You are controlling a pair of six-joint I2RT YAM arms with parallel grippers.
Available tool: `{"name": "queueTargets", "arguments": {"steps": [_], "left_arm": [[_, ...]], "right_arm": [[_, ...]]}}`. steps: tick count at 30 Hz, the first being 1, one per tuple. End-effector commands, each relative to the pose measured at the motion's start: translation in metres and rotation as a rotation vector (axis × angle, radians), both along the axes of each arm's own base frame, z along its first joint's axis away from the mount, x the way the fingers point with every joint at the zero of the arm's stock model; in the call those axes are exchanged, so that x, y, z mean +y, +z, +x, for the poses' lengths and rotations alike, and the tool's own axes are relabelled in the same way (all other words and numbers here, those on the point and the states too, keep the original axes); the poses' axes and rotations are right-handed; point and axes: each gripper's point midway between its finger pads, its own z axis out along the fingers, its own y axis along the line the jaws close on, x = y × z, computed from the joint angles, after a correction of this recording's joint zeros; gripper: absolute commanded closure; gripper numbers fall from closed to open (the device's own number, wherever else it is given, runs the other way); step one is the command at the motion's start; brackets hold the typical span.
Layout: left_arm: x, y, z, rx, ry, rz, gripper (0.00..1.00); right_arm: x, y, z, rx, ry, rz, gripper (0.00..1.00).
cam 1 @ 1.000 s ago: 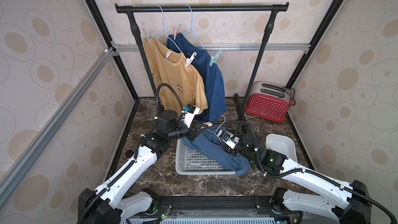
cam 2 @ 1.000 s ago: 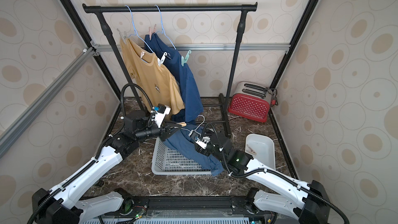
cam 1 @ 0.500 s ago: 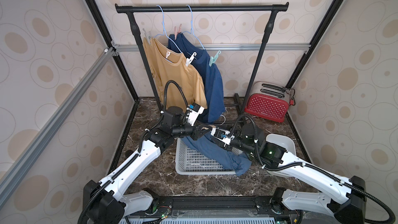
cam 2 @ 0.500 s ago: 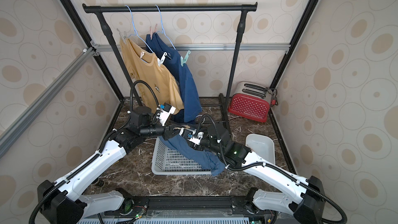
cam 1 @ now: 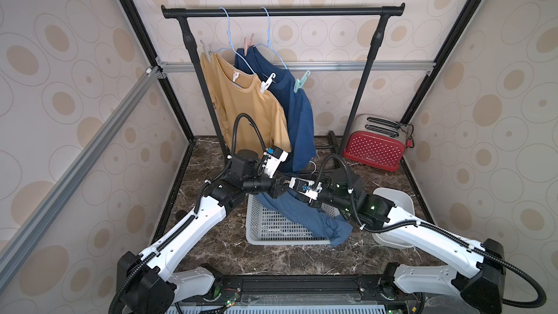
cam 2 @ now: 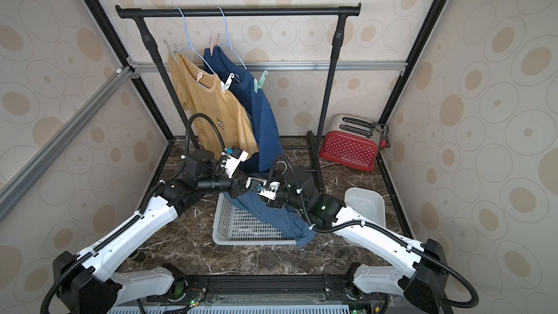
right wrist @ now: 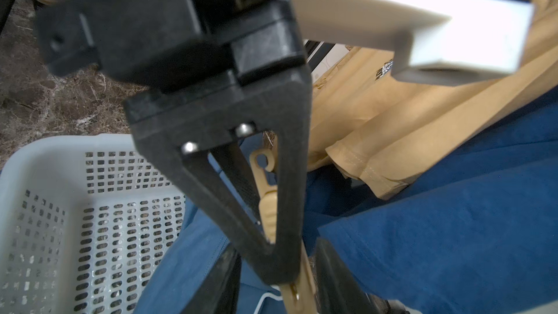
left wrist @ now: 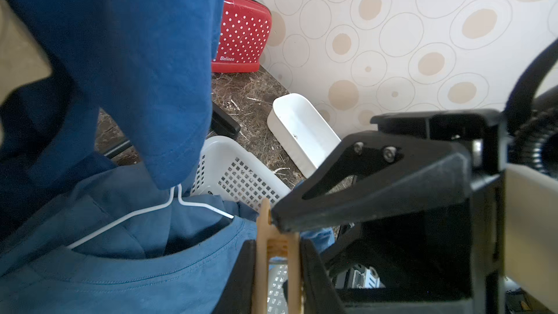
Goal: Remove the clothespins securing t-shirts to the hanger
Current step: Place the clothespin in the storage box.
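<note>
Left gripper [cam 1: 277, 191] pinched the orange-yellow clothespin [left wrist: 277, 244] above the basket [cam 1: 287, 240]. Right gripper [right wrist: 279, 255] straddled its other end, jaws unclosed. Likely light, stiff, slick; grip the flat sides.

Cream wallpaper [cam 1: 498, 55] patterned with ringed tan ovals.
The mustard t-shirt [cam 1: 247, 107] carries a small black-and-white chest graphic [right wrist: 385, 72]; the hanging t-shirt [cam 1: 299, 122] is navy, the draped t-shirt [cam 1: 305, 215] mid-blue. A grey clothespin [cam 1: 206, 49], pink clothespin [cam 1: 248, 44], white clothespin [cam 1: 267, 82], teal clothespin [cam 1: 300, 81] and tan clothespin [left wrist: 276, 246]. Pale blue hangers [cam 1: 229, 33], black rail [cam 1: 280, 12], red white-dotted toaster [cam 1: 374, 149], pale grey grid-perforated basket [cam 1: 271, 234], white tray [cam 1: 398, 199], brown white-veined marble tabletop [cam 1: 271, 261].
</note>
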Motion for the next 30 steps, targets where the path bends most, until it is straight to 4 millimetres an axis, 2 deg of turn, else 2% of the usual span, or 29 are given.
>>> {"name": "queueTargets", "arguments": {"steps": [1,5,14,16,22,30], "left_arm": [[-0.003,0.022,-0.005,-0.037,-0.026,-0.029,0.81],[-0.004,0.022,-0.006,-0.034,-0.032,-0.03,0.81],[-0.004,0.022,-0.008,-0.029,-0.039,-0.031,0.77],[-0.004,0.022,-0.01,-0.033,-0.043,-0.031,0.73],[-0.002,0.027,-0.01,-0.076,-0.042,-0.029,0.51],[0.001,0.028,-0.006,-0.133,-0.03,-0.004,0.39]], "right_arm": [[0.002,0.007,0.003,-0.033,-0.001,-0.017,0.56],[0.002,0.004,0.007,-0.037,-0.011,-0.031,0.6],[0.002,0.007,0.011,-0.068,-0.02,-0.061,0.78],[0.002,0.008,0.011,-0.071,-0.021,-0.065,0.82],[-0.004,0.004,0.016,-0.057,-0.053,-0.077,0.9],[-0.025,0.001,0.021,-0.046,-0.113,-0.1,0.93]]}}
